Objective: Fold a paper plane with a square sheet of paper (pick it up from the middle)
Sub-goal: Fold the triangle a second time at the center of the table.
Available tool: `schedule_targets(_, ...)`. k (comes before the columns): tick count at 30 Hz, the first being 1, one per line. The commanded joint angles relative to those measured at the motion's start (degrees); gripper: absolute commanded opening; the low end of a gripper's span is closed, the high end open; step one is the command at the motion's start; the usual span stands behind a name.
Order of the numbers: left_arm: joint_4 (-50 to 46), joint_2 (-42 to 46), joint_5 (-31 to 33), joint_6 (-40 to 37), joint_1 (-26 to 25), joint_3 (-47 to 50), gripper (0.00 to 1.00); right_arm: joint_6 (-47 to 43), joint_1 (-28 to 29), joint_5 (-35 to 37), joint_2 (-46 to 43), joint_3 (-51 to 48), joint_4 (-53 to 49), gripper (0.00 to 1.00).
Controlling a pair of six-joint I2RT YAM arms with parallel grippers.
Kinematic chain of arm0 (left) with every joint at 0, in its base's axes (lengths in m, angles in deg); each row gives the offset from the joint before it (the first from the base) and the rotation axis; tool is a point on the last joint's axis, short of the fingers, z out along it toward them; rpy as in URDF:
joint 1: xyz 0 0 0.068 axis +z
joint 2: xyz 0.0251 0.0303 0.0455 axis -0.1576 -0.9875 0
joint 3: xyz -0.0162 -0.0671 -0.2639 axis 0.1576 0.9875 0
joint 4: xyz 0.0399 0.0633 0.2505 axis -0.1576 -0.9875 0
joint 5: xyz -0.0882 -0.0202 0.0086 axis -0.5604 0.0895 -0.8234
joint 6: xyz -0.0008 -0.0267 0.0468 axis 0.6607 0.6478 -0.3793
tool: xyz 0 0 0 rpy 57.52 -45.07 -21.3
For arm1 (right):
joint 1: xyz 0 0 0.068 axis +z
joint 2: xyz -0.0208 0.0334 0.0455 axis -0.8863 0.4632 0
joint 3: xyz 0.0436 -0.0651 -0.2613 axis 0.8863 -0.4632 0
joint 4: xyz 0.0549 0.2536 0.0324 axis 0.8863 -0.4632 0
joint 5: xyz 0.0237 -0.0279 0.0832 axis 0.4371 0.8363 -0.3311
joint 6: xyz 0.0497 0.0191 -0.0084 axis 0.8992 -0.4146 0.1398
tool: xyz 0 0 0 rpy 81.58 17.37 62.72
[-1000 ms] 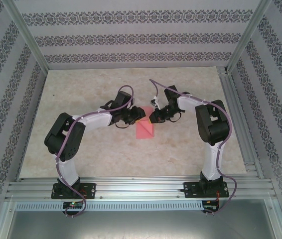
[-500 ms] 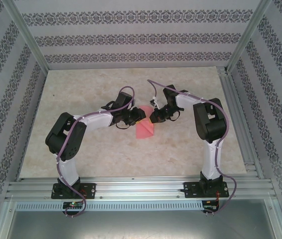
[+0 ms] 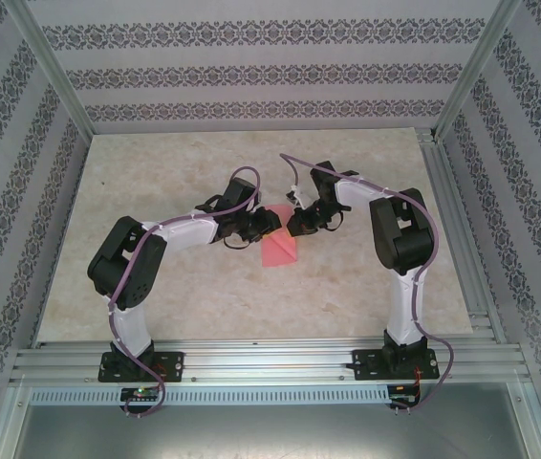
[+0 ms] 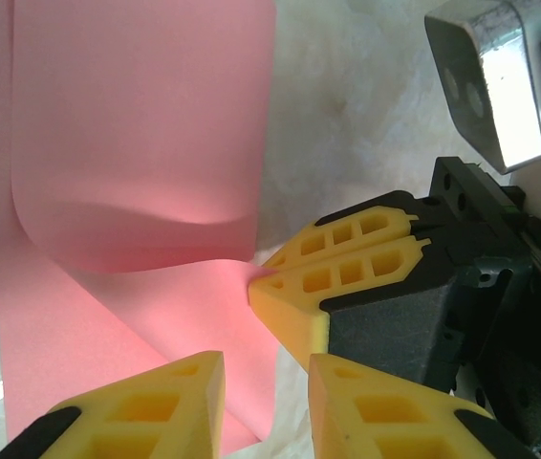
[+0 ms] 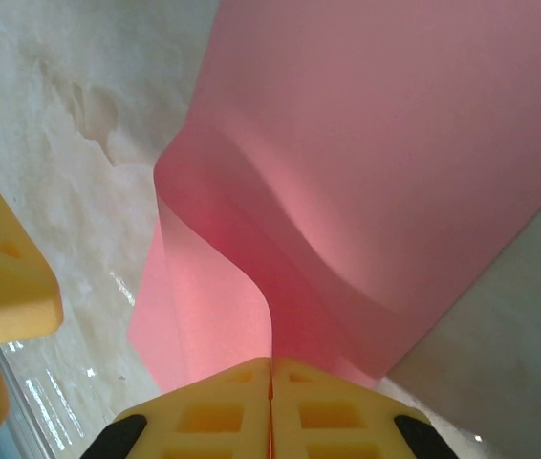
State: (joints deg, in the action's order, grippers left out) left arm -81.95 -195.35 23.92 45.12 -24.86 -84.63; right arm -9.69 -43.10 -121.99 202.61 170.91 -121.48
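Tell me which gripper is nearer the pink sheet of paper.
Right. The right gripper is shut on the square sheet of paper, pinching its lifted edge; the left gripper hovers open close beside it.

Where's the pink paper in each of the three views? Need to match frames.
Top external: pink paper lies at table centre, between the two arms' tips.
Left wrist: upper left down to bottom left, curled over itself.
Right wrist: centre to upper right, bowed.
Shared landmark: the right hand, shut on the paper's edge; mid-frame in left wrist, bottom centre in right wrist.
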Motion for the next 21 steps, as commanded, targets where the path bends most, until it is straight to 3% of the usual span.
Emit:
schedule_targets(1, 0.6, -0.8, -0.3, -0.3, -1.2, -0.5, 0.3, -1.6, 0.6, -0.6, 1.0, 1.4, 0.6, 0.08)
schedule_targets(21, 0.7, -1.7, -0.1, -0.1, -1.8, -0.6, 0.28, -1.5, 0.7, 0.4, 3.9, 3.6, -1.5, 0.09)
